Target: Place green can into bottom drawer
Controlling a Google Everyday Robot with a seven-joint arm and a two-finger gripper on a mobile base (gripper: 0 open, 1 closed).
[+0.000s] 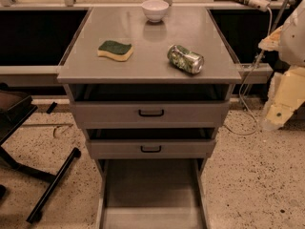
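The small green-and-white mottled can (186, 58) lies on its side on the grey table (143, 37), right of centre, and the wide grey bottom drawer (151, 190) below is open with nothing in it. The cream gripper (280, 106) hangs at the right edge, well apart from the can, and it is open. Grasping and placing both appear still to do.

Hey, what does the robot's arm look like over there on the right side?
The arm has a rounded white shell on top, then blocky pale-yellow segments with flat faces. The gripper is the lowest cream-yellow piece, at the right edge beside the cabinet. A small dark round spot shows on it.
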